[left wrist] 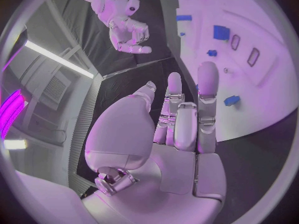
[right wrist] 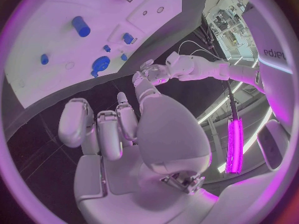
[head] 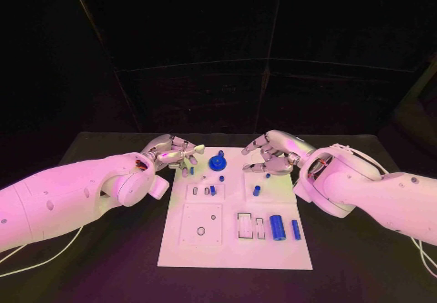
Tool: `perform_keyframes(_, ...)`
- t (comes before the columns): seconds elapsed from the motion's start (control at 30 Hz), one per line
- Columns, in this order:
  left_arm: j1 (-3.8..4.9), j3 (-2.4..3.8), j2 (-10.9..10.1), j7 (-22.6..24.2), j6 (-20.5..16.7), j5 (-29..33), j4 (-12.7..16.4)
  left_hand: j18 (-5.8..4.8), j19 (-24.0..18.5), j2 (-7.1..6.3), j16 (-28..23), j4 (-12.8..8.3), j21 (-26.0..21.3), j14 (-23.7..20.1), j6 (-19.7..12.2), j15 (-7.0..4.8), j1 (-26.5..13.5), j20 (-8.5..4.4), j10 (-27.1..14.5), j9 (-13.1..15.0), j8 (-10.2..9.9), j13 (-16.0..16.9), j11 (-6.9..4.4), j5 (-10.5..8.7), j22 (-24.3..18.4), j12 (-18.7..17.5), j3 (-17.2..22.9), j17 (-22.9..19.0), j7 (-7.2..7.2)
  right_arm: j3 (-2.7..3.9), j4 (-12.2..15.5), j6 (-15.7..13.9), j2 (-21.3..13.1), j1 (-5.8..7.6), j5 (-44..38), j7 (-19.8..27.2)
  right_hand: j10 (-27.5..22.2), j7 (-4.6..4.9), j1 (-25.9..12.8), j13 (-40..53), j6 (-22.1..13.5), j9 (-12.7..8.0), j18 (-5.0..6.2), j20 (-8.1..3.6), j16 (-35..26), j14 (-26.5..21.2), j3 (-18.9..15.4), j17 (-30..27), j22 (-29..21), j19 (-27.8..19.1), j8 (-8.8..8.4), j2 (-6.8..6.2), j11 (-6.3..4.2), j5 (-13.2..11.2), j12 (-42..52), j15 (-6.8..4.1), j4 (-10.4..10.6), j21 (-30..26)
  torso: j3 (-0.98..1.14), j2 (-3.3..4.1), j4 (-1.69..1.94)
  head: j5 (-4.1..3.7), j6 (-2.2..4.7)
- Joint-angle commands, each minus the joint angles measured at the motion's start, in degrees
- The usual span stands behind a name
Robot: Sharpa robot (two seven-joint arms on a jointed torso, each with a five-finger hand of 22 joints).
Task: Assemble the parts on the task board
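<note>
Two robot hands, the left hand [head: 173, 153] and the right hand [head: 270, 155], hover open-fingered and holding nothing at the far corners of one white task board [head: 228, 252] on the black tabletop [head: 109, 265], where two blue cylinders [head: 276, 227] lie side by side well apart from one round blue gear [head: 216, 163].

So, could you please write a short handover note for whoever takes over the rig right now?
Left hand: at the far left corner of the task board, fingers apart, holding nothing.
Right hand: at the far right corner, fingers loosely curled, nothing visible in them.
Parts: a blue round disc near the far edge between the hands; two blue cylinders lying at the near right; small blue pieces mid-board.
Done: cannot tell which parts are seated.
Left: the loose cylinders look unplaced; rectangular slots beside them look open.
</note>
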Motion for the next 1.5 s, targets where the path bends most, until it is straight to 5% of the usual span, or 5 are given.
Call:
perform_keyframes(0.03,0.68,0.07,0.14,-17.12,8.89,-17.55,0.56,-1.58,2.06,0.84,8.99,2.02,10.58,4.62,0.24,-0.94,-1.81,-0.59,-0.99,1.69,2.11,7.52,-0.92,-0.16,12.20,8.41,-2.36,9.54,-0.83,0.06,-1.16,0.51,-0.75,0.76,9.84,3.81,-0.21,-0.41,0.43,1.18,0.18,0.06,1.00,-0.17,-0.27,3.94,-0.25,6.38,-0.16,-0.38,0.39,0.26,-0.03,0.72,-0.27,-0.28,0.11,-0.32,0.15,-1.01,0.04,0.16,-0.48)
perform_keyframes(0.1,1.19,0.07,0.42,-22.06,11.77,-23.34,0.94,-2.40,1.56,2.48,13.20,2.95,18.08,4.90,-0.51,-1.06,-2.24,-0.90,-4.24,4.73,5.57,22.04,-0.92,-0.06,20.87,23.04,-5.16,13.61,-0.97,0.08,-2.17,0.20,-1.07,1.12,10.89,3.75,-0.19,-0.43,0.46,1.17,0.21,0.07,0.99,-0.19,-0.32,3.94,-0.33,6.31,-0.18,-0.35,0.48,0.30,-0.04,0.95,-0.27,-0.30,0.14,-0.35,0.24,-1.23,0.13,0.15,-0.61)
perform_keyframes(0.2,2.12,0.05,1.35,-27.99,15.22,-28.43,1.25,-3.13,2.15,3.55,16.27,2.63,24.76,5.64,-2.26,-1.33,-2.85,-1.14,-4.35,9.07,10.04,34.10,-1.22,-0.08,29.13,35.16,-8.80,16.67,-1.98,0.09,-3.47,0.05,-1.18,1.49,11.72,3.07,-0.14,-0.46,0.52,1.19,0.33,0.09,1.00,-0.21,-0.37,3.93,-0.40,6.24,-0.24,-0.35,0.62,0.39,-0.08,1.13,-0.22,-0.33,0.19,-0.41,0.41,-1.64,0.24,0.28,-0.86)
perform_keyframes(0.4,3.57,0.00,3.88,-33.39,18.35,-36.30,0.73,-4.29,3.53,5.74,17.32,2.96,30.01,5.93,-3.21,-1.82,-6.57,-1.18,-2.27,14.34,15.39,42.39,-2.29,-2.44,36.56,43.25,-13.04,17.76,-2.47,0.10,-4.88,0.25,-0.92,1.76,12.27,2.11,-0.12,-0.52,0.77,1.15,0.53,0.13,1.02,-0.26,-0.45,3.92,-0.42,6.16,-0.36,-0.35,0.86,0.55,-0.14,1.22,-0.23,-0.38,0.15,-0.50,0.65,-2.19,0.48,0.57,-1.27)
perform_keyframes(1.5,5.54,-3.84,15.63,-36.02,24.39,-40.01,-8.24,-4.81,4.00,8.11,17.32,2.84,32.69,5.93,-6.81,-2.22,-6.64,-1.66,-2.14,20.86,20.19,45.01,-2.69,-3.05,40.50,45.77,-19.08,17.76,-2.91,0.09,-7.53,1.00,1.44,1.87,11.77,0.90,-0.27,-0.61,1.34,0.84,0.58,0.08,1.08,-0.44,-0.61,3.96,-0.72,6.08,-0.83,-0.36,1.48,0.98,-0.26,3.18,-0.43,-0.52,0.31,-0.90,0.70,-2.17,0.44,0.55,-1.93)
